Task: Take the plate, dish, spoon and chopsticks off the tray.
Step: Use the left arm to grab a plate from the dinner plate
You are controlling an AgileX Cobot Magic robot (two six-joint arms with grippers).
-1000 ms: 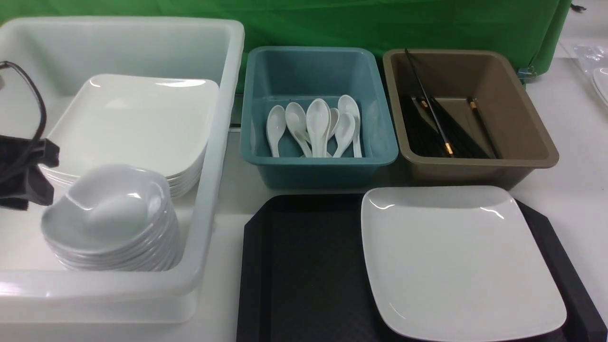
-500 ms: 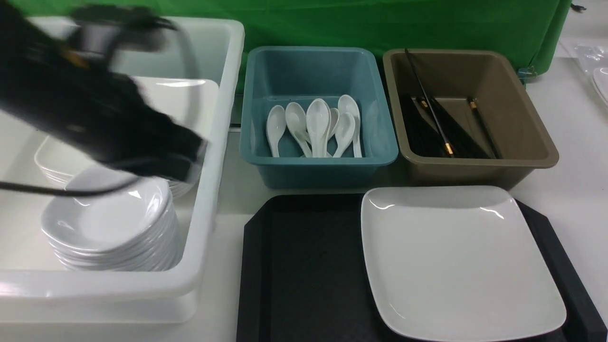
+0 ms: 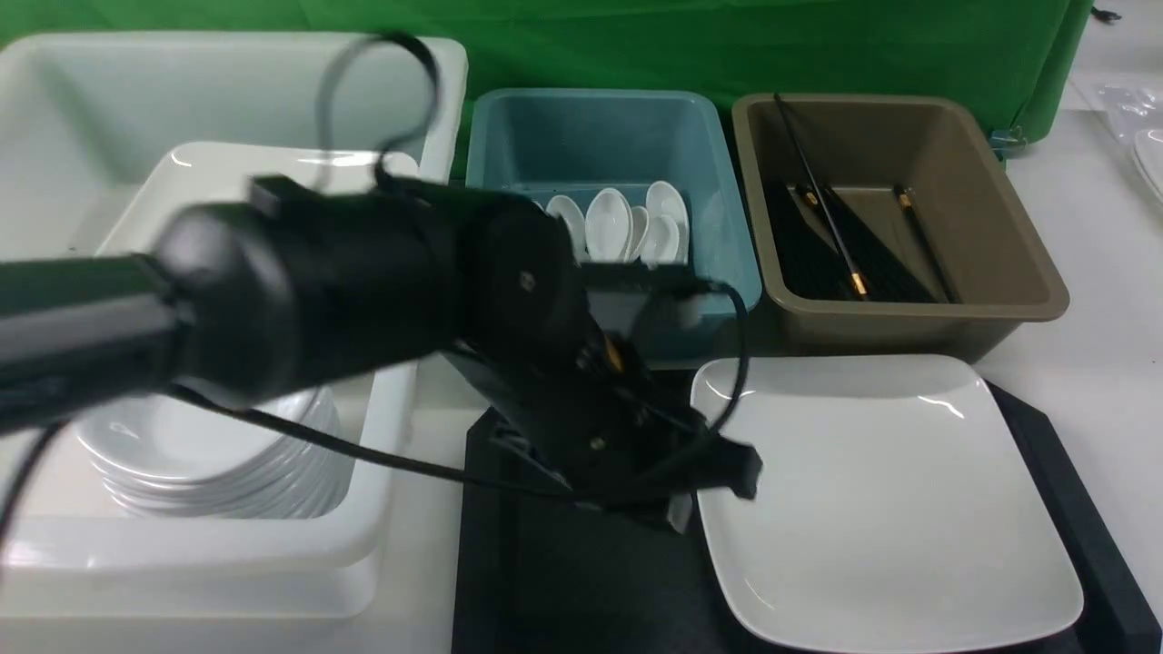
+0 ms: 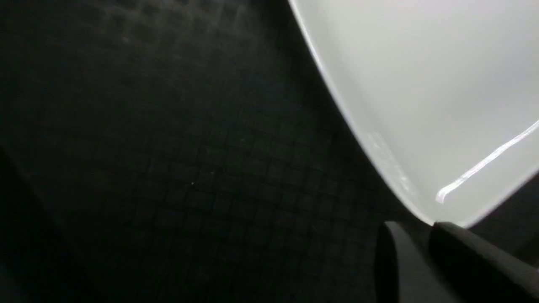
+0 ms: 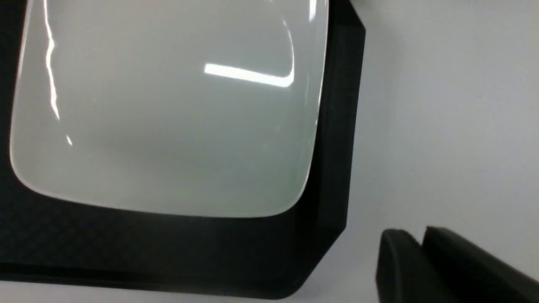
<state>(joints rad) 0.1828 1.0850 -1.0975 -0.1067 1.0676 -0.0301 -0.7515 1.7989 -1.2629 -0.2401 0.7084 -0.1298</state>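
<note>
The large white plate (image 3: 872,500) lies on the right half of the black tray (image 3: 581,581). My left arm reaches across from the left, and my left gripper (image 3: 722,472) hangs at the plate's left edge. In the left wrist view its jaws (image 4: 410,227) stand together with nothing between them, the tips just by the rim of the plate (image 4: 421,84) over the tray (image 4: 168,168). My right gripper (image 5: 408,235) is shut and empty over the white table, beside the tray's corner (image 5: 332,147) and the plate (image 5: 168,118). No spoon, chopsticks or dish shows on the tray.
A white tub (image 3: 400,436) at the left holds stacked plates and small bowls (image 3: 209,454). A blue bin (image 3: 718,263) holds several spoons (image 3: 609,227). A brown bin (image 3: 1008,263) holds black chopsticks (image 3: 854,263). White table (image 5: 442,105) lies right of the tray.
My left arm has swung from over the white tub to the right and down onto the tray, bringing its gripper to the plate's left edge. The plate has not moved.
</note>
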